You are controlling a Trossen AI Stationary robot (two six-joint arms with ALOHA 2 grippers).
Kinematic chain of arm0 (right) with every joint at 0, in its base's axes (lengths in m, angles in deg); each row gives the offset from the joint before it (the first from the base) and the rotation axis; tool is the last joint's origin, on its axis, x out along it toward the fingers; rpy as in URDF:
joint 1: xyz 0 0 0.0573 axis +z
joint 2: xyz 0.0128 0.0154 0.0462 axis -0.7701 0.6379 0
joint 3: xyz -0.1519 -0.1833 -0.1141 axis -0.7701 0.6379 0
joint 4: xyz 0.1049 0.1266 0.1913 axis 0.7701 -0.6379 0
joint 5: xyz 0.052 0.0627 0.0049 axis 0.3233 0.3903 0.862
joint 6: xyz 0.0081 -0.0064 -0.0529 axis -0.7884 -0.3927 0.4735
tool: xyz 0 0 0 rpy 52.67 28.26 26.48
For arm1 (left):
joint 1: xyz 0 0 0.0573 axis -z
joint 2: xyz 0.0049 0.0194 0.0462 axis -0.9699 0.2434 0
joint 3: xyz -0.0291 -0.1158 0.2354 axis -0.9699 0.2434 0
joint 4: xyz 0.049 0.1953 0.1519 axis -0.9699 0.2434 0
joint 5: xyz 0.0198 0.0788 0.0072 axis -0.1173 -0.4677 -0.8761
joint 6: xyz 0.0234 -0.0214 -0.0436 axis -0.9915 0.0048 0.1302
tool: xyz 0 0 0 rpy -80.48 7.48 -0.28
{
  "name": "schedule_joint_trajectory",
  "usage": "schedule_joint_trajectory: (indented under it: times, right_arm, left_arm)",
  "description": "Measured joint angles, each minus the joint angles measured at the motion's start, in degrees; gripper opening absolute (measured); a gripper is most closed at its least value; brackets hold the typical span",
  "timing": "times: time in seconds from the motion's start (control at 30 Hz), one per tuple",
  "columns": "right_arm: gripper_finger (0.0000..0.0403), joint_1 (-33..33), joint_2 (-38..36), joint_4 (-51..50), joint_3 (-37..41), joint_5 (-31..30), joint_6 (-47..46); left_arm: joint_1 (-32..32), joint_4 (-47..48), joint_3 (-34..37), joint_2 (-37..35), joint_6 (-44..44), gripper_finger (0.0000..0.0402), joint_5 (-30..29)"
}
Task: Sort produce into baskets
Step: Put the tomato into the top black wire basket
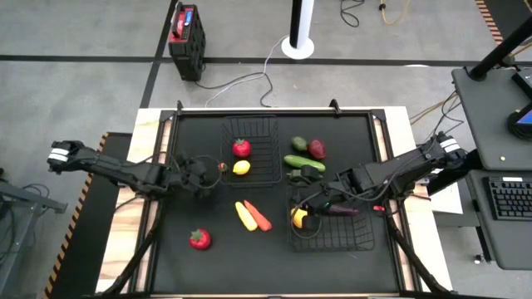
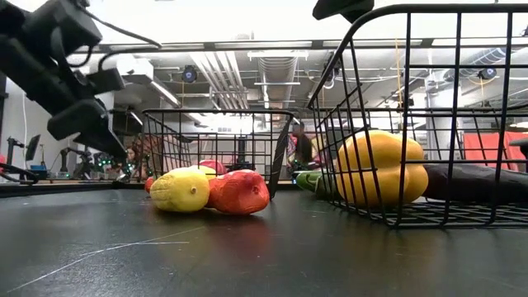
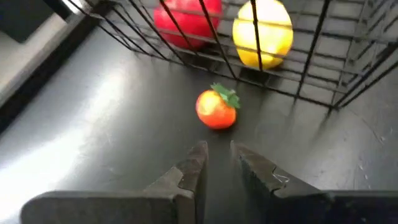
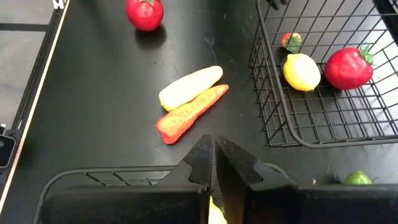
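Observation:
A small orange-red fruit with a green leaf (image 3: 216, 111) (image 1: 222, 166) rests on the black mat just outside the far basket (image 1: 249, 123). That basket holds a red fruit (image 3: 186, 15) and a lemon (image 3: 262, 32). My left gripper (image 3: 219, 152) (image 1: 212, 169) slants down just short of the small fruit. Its fingers are slightly apart with nothing between them. My right gripper (image 4: 214, 146) (image 1: 314, 202) hangs shut and empty above the near basket (image 1: 366, 241), which holds a yellow pepper (image 2: 379, 169) and a purple eggplant (image 1: 341, 210).
A yellow piece (image 4: 189, 87) and a carrot (image 4: 189, 113) lie side by side mid-table. A red tomato (image 1: 199, 239) sits at the near left. A cucumber (image 1: 303, 162) and green and dark red pieces (image 1: 317, 149) lie between the baskets.

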Motion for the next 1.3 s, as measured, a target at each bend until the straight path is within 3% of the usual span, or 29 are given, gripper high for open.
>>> schedule_joint_trajectory:
  times: [0.2, 0.37, 0.73, 0.97, 1.1, 1.3]
  right_arm:
    - [0.0013, -0.01, 0.00, -0.03, 0.00, 0.00, -0.02]
    - [0.0013, 0.00, 0.00, 0.06, 0.00, 0.00, -0.02]
    - [0.0013, 0.00, 0.00, 0.19, 0.00, 0.00, -0.04]
    - [0.0013, -0.01, 0.00, 0.17, 0.00, 0.00, -0.15]
    - [0.0013, 0.00, 0.00, 0.17, 0.00, 0.00, -0.20]
    - [0.0013, 0.01, 0.00, 0.17, 0.00, 0.02, -0.20]
  left_arm:
    - [-2.67, -4.42, 0.64, 2.00, -4.58, 0.0037, 0.74]
    - [-4.05, -12.42, 0.66, 3.28, -10.82, 0.0029, 6.35]
    - [-10.09, -12.71, 0.66, 7.39, -14.02, 0.0027, 3.45]
    - [-12.73, -16.33, 0.66, 9.62, -20.06, 0.0027, 6.73]
    - [-14.26, -16.46, 0.66, 10.34, -21.72, 0.0042, 10.89]
    - [-14.78, -16.90, 0.66, 10.46, -22.23, 0.0101, 10.94]
